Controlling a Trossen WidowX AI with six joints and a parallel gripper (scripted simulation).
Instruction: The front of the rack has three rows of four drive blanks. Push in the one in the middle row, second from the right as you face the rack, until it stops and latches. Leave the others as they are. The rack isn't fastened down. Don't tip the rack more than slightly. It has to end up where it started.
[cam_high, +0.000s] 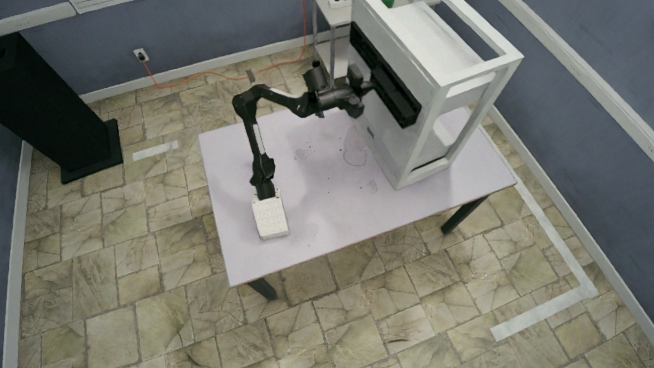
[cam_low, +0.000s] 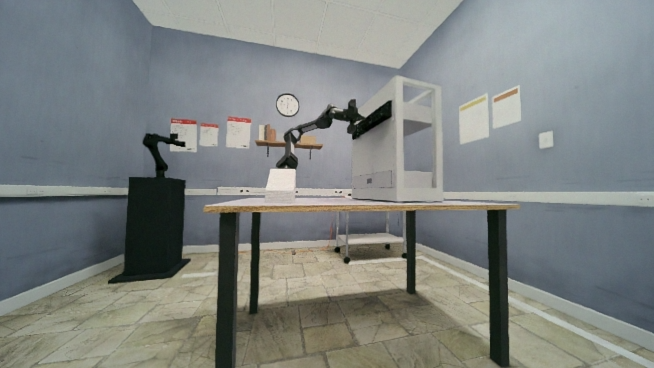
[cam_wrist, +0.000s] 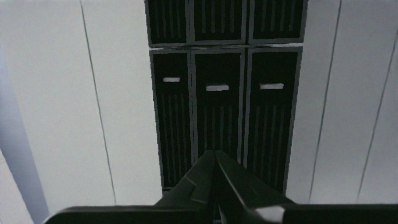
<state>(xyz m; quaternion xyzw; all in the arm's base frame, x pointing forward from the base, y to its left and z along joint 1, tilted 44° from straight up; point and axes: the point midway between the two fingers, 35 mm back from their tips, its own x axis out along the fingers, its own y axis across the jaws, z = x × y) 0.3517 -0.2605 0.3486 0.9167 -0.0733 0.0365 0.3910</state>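
Note:
The white rack (cam_high: 430, 85) stands upright at the right end of the table, with a band of black drive blanks (cam_high: 385, 75) high on its front. My gripper (cam_high: 371, 86) is shut and empty, with its tips right at that band; I cannot tell if they touch. In the side view my gripper (cam_low: 356, 118) meets the black band (cam_low: 372, 118). The wrist view is rolled sideways, so three blanks stand next to each other, each with a white label. My closed fingertips (cam_wrist: 216, 156) point at the lower part of the middle blank (cam_wrist: 218, 107).
The arm's white base block (cam_high: 270, 217) sits near the table's front left edge. A small wheeled cart (cam_low: 367, 239) stands behind the table. A black pedestal (cam_low: 154, 227) with a second arm is off to the left on the floor.

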